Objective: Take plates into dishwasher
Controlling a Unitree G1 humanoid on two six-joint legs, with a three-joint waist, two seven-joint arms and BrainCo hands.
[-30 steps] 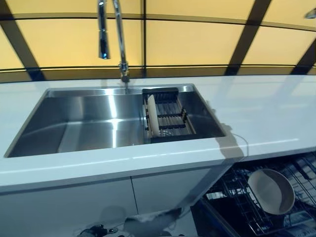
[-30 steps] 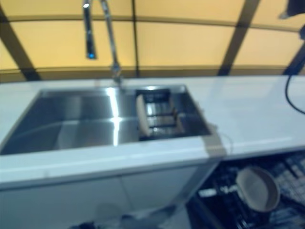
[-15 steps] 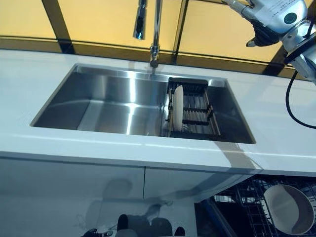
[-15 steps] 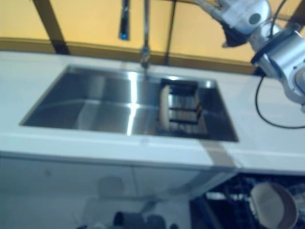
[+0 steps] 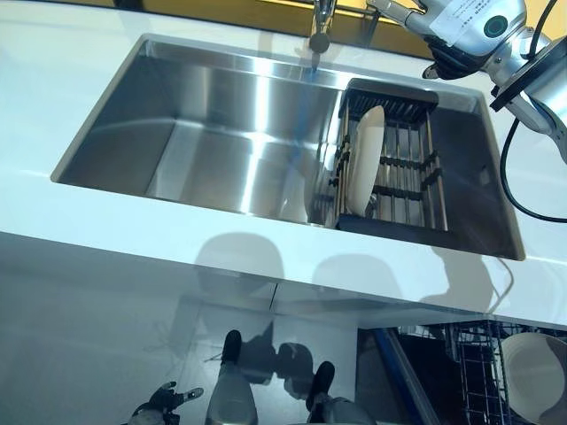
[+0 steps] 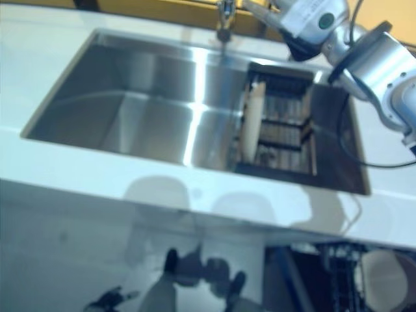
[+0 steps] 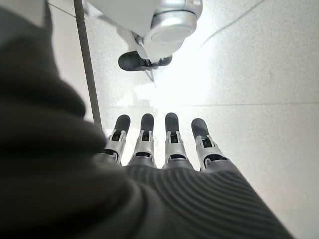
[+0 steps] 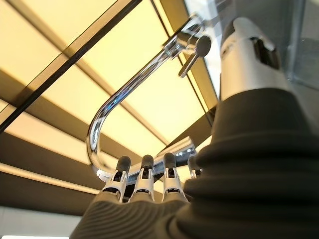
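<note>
Stainless sink is set into a white countertop; one cream plate is stood on edge in the black drying rack at the sink's right end, prob. so it drains and can be gripped by the rim. R hand is held up near the faucet, fingers straight, nothing held. L hand hangs low over the floor, fingers straight, empty. Dishwasher rack is pulled out at lower right w/ a bowl already in it.

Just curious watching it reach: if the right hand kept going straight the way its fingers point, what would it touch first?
Probably the curved chrome faucet: the right hand points its straight fingers up at it, though depth is unclear.
</note>
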